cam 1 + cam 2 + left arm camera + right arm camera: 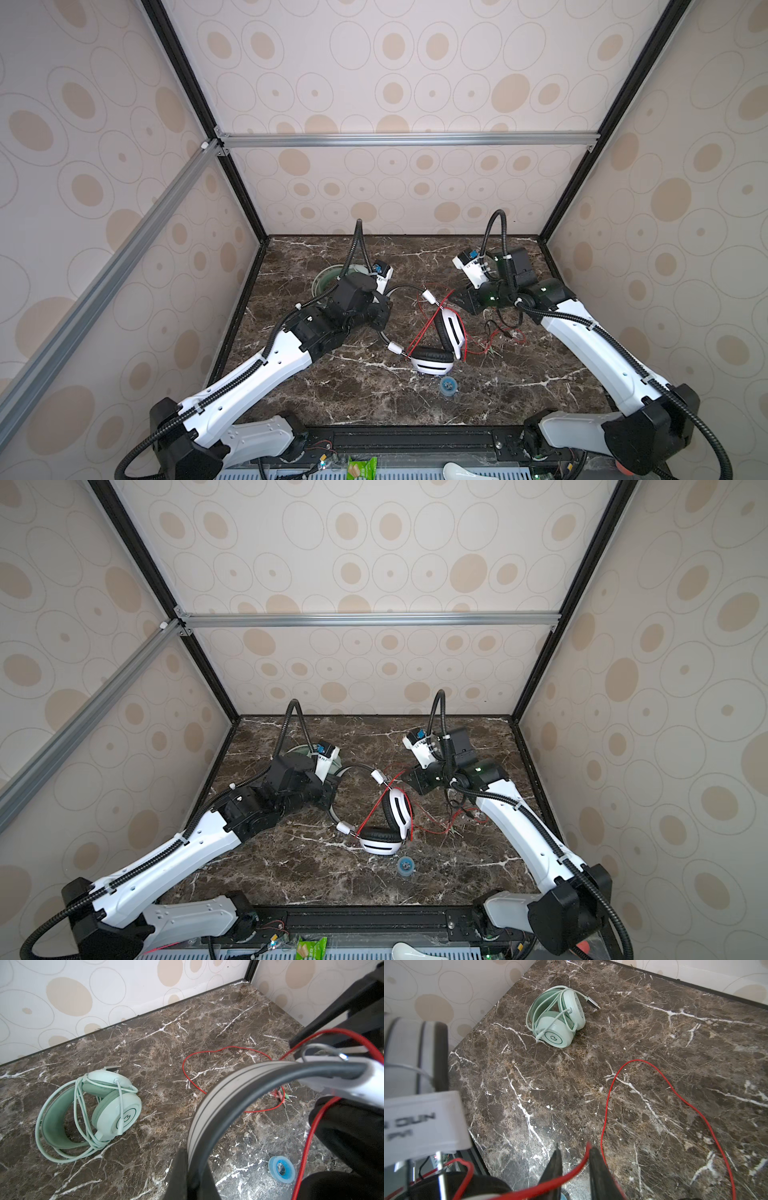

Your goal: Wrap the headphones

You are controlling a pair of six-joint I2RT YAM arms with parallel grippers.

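The mint green headset (116, 1109) lies already wound in its cord near the table's (332, 395) far left corner. Mid-table, the left gripper (380, 318) pinches the white-and-black headset (451, 328) by its headband (228, 1088). The right gripper (574, 1159) has its jaws slightly apart around the red cord (675, 1088). The next move is likely to pinch that cord and loop it round the band.

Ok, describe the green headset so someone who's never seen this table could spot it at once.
On the dark marble tabletop, look to the far left part, near the back wall. The mint green headset lies there, earcups together. Unlike the white-and-black headset with its loose red cord, it is one pale green all over, its matching cord looped around it.
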